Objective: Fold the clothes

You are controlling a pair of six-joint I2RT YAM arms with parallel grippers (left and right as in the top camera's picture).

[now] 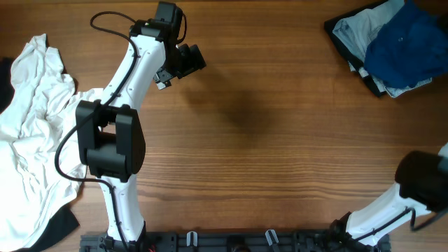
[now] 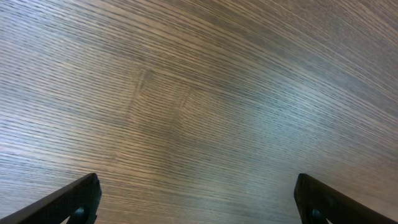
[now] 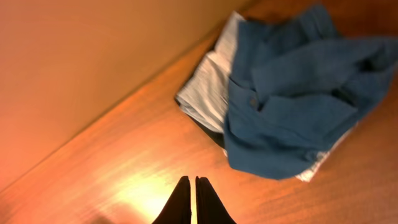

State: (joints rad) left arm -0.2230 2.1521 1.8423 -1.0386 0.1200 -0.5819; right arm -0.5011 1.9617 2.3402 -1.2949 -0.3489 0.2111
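Overhead, the left gripper (image 1: 193, 59) hung spread above the table (image 1: 280, 140); white garments (image 1: 31, 133) lay left, a blue-topped pile (image 1: 399, 42) far right. The right gripper (image 3: 194, 200) was pressed together, empty.

Left end effector (image 2: 196, 182) spread wide; right end effector (image 3: 194, 190) fingers pressed together.

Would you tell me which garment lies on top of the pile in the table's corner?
The blue shirt. It lies crumpled on top, while the pale garment is under it and shows only at the edges.
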